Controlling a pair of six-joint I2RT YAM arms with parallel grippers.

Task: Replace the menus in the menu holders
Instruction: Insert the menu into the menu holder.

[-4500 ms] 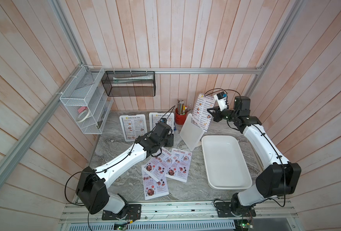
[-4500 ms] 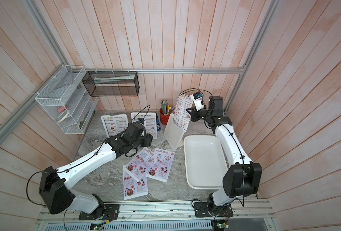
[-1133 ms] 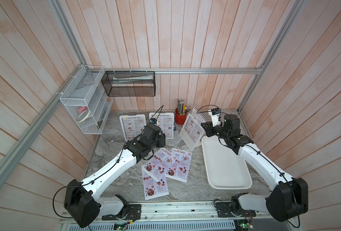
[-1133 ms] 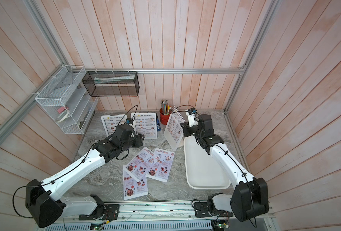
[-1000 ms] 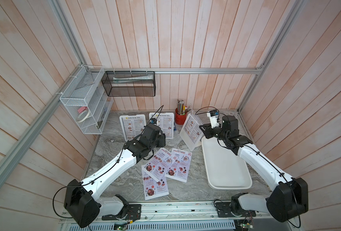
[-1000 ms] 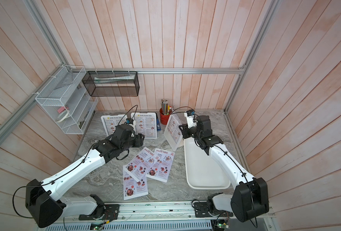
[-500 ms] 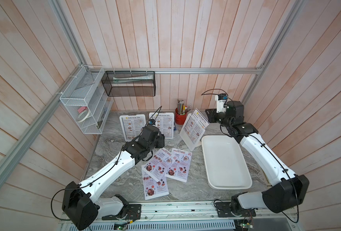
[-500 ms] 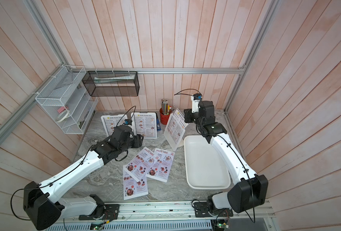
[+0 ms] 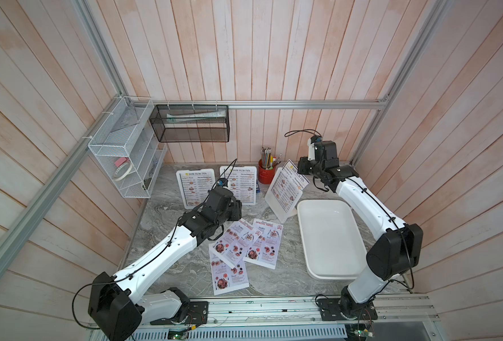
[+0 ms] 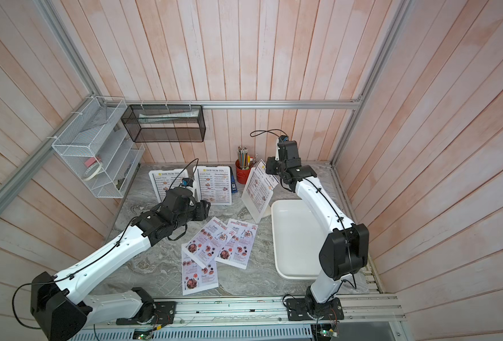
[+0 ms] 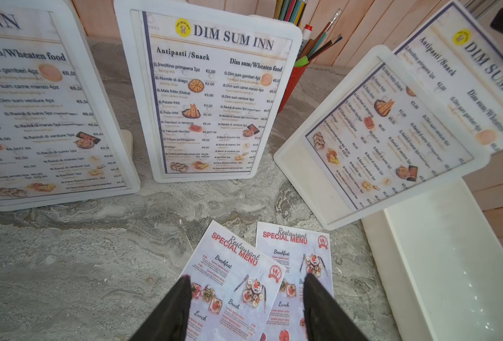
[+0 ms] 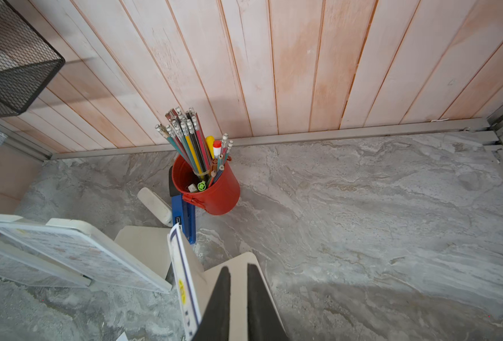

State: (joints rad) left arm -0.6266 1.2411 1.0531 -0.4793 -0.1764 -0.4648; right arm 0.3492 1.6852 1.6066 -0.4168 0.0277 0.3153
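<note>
DIM SUM INN menu (image 9: 291, 183) half out of the rightmost menu holder (image 9: 279, 214), slanting past its top. Just beside: right gripper (image 12: 238, 270), nearly closed on nothing. Left gripper (image 11: 246, 277) spread wide above SPECIAL MENU sheets (image 9: 262, 245) on tabletop (image 9: 167, 215).

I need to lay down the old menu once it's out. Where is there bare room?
The white tray is empty. Bare marble lies behind it, to the right of the red pencil cup. Crowded: the menu holders along the back and the fanned Special Menu sheets mid-counter.
</note>
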